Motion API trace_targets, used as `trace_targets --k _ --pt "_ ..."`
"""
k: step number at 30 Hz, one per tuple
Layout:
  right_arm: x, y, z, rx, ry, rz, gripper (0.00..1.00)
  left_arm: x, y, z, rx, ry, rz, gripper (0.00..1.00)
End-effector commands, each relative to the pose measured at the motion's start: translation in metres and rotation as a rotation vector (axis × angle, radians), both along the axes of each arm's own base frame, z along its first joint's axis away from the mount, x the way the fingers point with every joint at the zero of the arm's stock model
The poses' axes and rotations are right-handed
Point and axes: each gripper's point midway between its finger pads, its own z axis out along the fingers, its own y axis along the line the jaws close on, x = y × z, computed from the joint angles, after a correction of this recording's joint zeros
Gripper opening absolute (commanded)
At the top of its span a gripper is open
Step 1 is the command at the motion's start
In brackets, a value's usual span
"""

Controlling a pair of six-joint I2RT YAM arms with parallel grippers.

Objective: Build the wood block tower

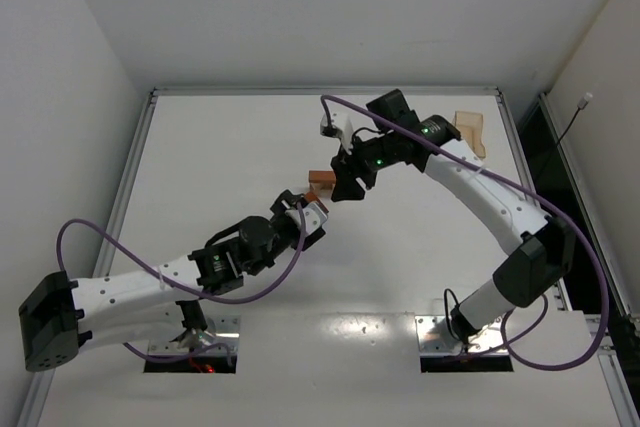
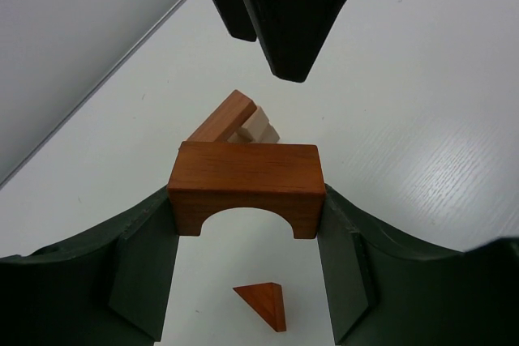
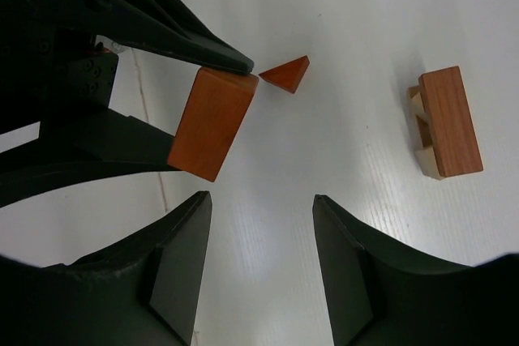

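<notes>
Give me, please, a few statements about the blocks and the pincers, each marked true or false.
1. The left pincer holds the reddish-brown arch block. True.
2. The right pincer grips the triangle block. False: its jaws stand open and empty, and the triangle block lies on the table.
3. A reddish-brown bar rests on tan blocks. True.
4. The arch block sits on the bar. False: it is held in the left pincer, apart from the bar.

- A reddish-brown block (image 1: pixel 312 199) is gripped by the left gripper (image 1: pixel 305 209).
- The right gripper (image 1: pixel 347 187) is held just beside a small block stack (image 1: pixel 322 179).
- A tan tray (image 1: pixel 470 132) is seen at the far right of the table (image 1: pixel 220 167).
</notes>
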Motion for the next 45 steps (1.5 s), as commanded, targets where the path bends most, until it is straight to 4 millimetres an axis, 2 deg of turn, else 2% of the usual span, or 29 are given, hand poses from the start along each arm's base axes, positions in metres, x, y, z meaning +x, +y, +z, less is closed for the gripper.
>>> trace_targets --k 1,2,8,14,23,31,35,39,42,43,45 --pt "0.006 0.004 0.008 0.023 -0.014 -0.047 0.49 -0.001 -0.006 0.023 -0.086 -0.060 -0.015 0.00" --pt "0.004 0.009 0.013 0.035 -0.020 -0.043 0.49 0.001 -0.006 0.023 -0.089 -0.062 -0.006 0.00" --pt "0.005 0.017 0.012 0.038 -0.008 -0.064 0.49 0.007 -0.003 0.017 -0.071 -0.056 0.025 0.00" --pt "-0.004 0.030 0.015 0.039 -0.011 -0.033 0.52 0.010 -0.003 0.021 -0.080 -0.062 0.043 0.00" --pt "-0.012 0.038 0.017 0.058 -0.003 -0.004 0.54 0.015 0.001 0.018 -0.071 -0.059 0.063 0.00" --pt "-0.013 0.046 0.015 0.064 0.014 0.019 0.54 0.016 -0.002 0.029 -0.097 -0.072 0.054 0.00" --pt "-0.020 0.053 0.016 0.069 0.027 0.039 0.54 0.016 -0.003 0.026 -0.089 -0.067 0.054 0.00" --pt "-0.018 0.055 0.008 0.056 0.043 0.039 0.54 0.016 -0.003 0.028 -0.097 -0.072 0.054 0.00" --pt "-0.018 0.056 0.012 0.067 0.041 0.045 0.48 0.017 -0.003 0.028 -0.090 -0.077 0.053 0.00" --pt "-0.017 0.057 0.008 0.060 0.049 0.045 0.47 0.017 -0.003 0.028 -0.090 -0.077 0.053 0.00" --pt "-0.018 0.058 0.008 0.065 0.054 0.051 0.40 0.017 -0.003 0.028 -0.090 -0.077 0.053 0.00"
